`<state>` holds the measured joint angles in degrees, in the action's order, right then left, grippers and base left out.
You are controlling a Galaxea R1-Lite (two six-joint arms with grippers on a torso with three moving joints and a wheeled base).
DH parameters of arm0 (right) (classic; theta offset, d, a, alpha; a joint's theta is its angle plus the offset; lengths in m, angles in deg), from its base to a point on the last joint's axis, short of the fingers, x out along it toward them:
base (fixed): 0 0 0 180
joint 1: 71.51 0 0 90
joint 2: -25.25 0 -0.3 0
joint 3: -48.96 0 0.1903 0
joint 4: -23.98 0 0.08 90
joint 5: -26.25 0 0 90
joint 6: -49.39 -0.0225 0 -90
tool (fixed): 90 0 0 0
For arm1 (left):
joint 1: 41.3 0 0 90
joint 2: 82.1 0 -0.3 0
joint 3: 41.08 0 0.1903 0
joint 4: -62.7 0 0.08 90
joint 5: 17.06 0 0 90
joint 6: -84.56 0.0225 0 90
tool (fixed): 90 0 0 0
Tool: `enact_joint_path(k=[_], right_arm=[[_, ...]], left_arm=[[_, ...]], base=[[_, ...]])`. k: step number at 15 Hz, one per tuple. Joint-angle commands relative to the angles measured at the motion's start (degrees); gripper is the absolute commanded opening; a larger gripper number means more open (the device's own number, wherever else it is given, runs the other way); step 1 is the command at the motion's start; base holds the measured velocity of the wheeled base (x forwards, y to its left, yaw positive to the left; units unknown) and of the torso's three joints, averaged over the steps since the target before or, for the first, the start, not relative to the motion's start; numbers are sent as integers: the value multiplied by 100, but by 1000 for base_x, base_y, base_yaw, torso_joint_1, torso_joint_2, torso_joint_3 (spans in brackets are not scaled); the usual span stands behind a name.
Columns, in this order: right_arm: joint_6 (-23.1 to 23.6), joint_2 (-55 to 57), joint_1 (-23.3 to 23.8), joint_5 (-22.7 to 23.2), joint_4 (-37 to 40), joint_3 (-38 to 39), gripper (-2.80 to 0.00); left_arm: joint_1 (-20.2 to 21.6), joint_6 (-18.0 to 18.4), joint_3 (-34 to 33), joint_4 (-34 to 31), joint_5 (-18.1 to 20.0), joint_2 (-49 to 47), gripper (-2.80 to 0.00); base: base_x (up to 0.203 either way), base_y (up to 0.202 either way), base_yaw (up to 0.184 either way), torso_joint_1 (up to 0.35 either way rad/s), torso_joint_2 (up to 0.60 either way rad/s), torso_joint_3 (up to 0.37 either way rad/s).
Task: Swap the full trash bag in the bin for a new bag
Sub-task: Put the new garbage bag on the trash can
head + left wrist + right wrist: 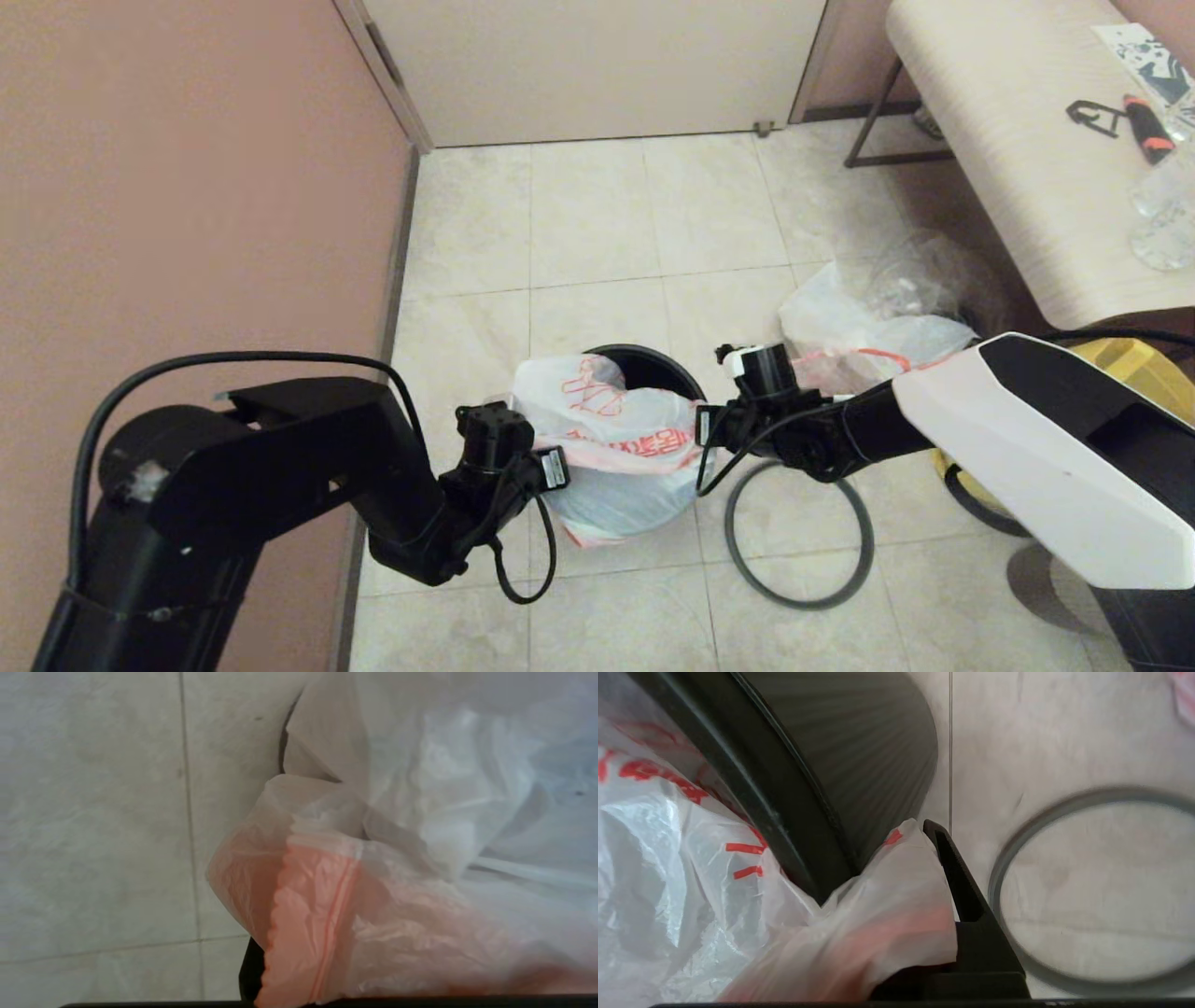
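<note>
The new bag (616, 434), white with red cartoon print and a pink-orange edge, lies draped over the black bin (653, 362), covering its near half. My left gripper (557, 469) holds the bag's left edge; in the left wrist view the pink-orange band (308, 914) hides the fingers apart from a dark sliver. My right gripper (702, 431) holds the bag's right edge beside the bin wall (859, 765), one black finger (959, 886) showing against the plastic. The bin's grey ring (798, 537) lies on the floor to the right. The full trash bag (854, 336) sits behind my right arm.
A pink wall (187, 187) runs close on the left. A clear bag (934, 266) and a yellow tote (1125, 366) stand at the right under a pale table (1018, 159). A closed door (597, 65) is at the back, with open tiles before it.
</note>
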<state>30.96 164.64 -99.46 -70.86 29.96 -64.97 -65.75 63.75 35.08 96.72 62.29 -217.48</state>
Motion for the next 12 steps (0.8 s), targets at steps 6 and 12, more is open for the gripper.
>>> enact_joint_path(k=[6, 12], right_arm=[[-20, -522, -659, -40, 122, 781, 0], [-29, -639, -773, -46, 317, 846, 0]], left_arm=[[264, -101, -1717, 723, -23, 411, -280], [317, -208, -2053, 915, -24, 611, -280]], base=[[0, 0, 0, 0, 0, 0], [0, 0, 0, 0, 0, 0]])
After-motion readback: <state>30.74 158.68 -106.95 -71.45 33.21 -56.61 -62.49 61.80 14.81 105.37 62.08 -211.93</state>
